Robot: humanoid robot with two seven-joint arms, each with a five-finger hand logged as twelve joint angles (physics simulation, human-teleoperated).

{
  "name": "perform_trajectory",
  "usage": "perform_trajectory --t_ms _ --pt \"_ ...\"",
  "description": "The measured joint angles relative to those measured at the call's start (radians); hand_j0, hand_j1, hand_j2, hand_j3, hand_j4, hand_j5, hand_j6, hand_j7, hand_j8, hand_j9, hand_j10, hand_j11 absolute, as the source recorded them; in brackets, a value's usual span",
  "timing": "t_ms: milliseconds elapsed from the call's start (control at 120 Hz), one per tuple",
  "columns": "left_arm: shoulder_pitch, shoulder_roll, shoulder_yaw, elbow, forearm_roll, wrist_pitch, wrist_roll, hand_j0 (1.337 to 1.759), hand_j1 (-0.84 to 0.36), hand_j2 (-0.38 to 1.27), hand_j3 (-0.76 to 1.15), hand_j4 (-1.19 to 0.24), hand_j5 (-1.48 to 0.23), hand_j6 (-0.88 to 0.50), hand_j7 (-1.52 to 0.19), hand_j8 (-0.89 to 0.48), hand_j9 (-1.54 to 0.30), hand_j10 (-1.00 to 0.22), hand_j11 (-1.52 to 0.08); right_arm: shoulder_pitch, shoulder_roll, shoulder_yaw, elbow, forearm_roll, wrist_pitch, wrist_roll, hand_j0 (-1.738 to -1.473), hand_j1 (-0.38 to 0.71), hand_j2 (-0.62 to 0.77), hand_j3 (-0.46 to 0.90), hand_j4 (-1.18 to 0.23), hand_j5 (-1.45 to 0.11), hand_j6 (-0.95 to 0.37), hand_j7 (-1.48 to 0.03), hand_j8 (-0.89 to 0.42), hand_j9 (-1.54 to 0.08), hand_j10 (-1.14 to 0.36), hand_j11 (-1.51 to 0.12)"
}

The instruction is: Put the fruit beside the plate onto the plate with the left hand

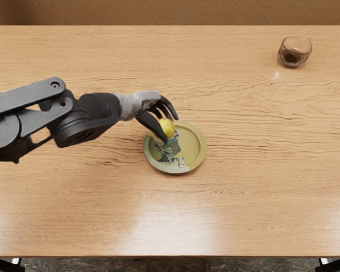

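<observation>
So the fruit (168, 127) is a small yellow thing, roundish, and it sits over the upper left part of the plate (199, 152), inside the rim. Whether it's actually resting on the plate or held a touch above it, I honestly can't tell from this angle. The left robot hand (154, 113) has it in a grip: the thumb (152, 127) curls down along the fruit's left side, and the other dark fingers (169, 106) arch over it from the top and far side.

The plate itself is round with an olive-green rim and some greenish painted design in the middle, partly covered by the fruit and the thumb. The hand's pale grey wrist runs back into the chunky dark grey left arm (56, 116), which comes in from the left edge of the shot, low over the bench (243, 187). The bench is light wood with a wavy grain. Way off in the far right corner, well apart from everything else, there's a small brownish glass cup (294, 51) standing upright.
</observation>
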Motion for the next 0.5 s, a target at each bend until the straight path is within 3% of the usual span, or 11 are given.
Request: perform_trajectory --t_ms 50,58,150,333,400,500 --pt "0.014 -0.015 0.002 0.000 -0.001 -0.003 0.000 1.658 -0.39 0.55 0.00 -0.62 -0.85 -0.49 -0.83 -0.46 -0.81 -0.63 -0.81 0.000 0.000 0.000 0.000 0.000 0.000 0.000 -1.658 -0.33 0.00 0.00 -0.01 -0.02 -0.01 -0.02 -0.01 -0.02 -0.01 -0.02" --pt "0.015 -0.015 0.002 0.000 -0.001 -0.004 0.000 1.658 -0.38 0.46 0.00 -0.61 -0.85 -0.49 -0.83 -0.46 -0.81 -0.63 -0.81 0.000 0.000 0.000 0.000 0.000 0.000 0.000 -1.658 -0.33 0.00 0.00 -0.01 -0.02 -0.01 -0.02 -0.01 -0.02 -0.01 -0.02" --pt "0.014 -0.034 0.006 0.000 -0.001 -0.007 -0.001 1.658 -0.34 0.38 0.00 -0.59 -0.83 -0.49 -0.81 -0.45 -0.79 -0.61 -0.79 0.000 0.000 0.000 0.000 0.000 0.000 0.000 -1.658 -0.33 0.00 0.00 -0.01 -0.02 -0.01 -0.02 -0.01 -0.02 -0.01 -0.02" --pt "0.008 -0.030 0.005 0.001 0.002 -0.045 -0.001 1.658 0.04 0.16 0.00 -0.27 -0.37 -0.23 -0.36 -0.21 -0.35 -0.27 -0.35 0.000 0.000 0.000 0.000 0.000 0.000 0.000 -1.658 -0.33 0.00 0.00 -0.01 -0.02 -0.01 -0.02 -0.01 -0.02 -0.01 -0.02" --pt "0.016 -0.011 -0.035 0.000 -0.025 -0.117 -0.001 1.658 0.12 0.12 0.00 -0.20 -0.27 -0.17 -0.27 -0.16 -0.26 -0.20 -0.26 0.000 0.000 0.000 0.000 0.000 0.000 0.000 -1.658 -0.33 0.00 0.00 -0.01 -0.02 -0.01 -0.02 -0.01 -0.02 -0.01 -0.02" --pt "0.015 0.111 -0.134 0.000 -0.176 -0.322 -0.001 1.658 0.20 0.07 0.00 -0.13 -0.17 -0.11 -0.17 -0.10 -0.17 -0.13 -0.17 0.000 0.000 0.000 0.000 0.000 0.000 0.000 -1.658 -0.33 0.00 0.00 -0.01 -0.02 -0.01 -0.02 -0.01 -0.02 -0.01 -0.02"
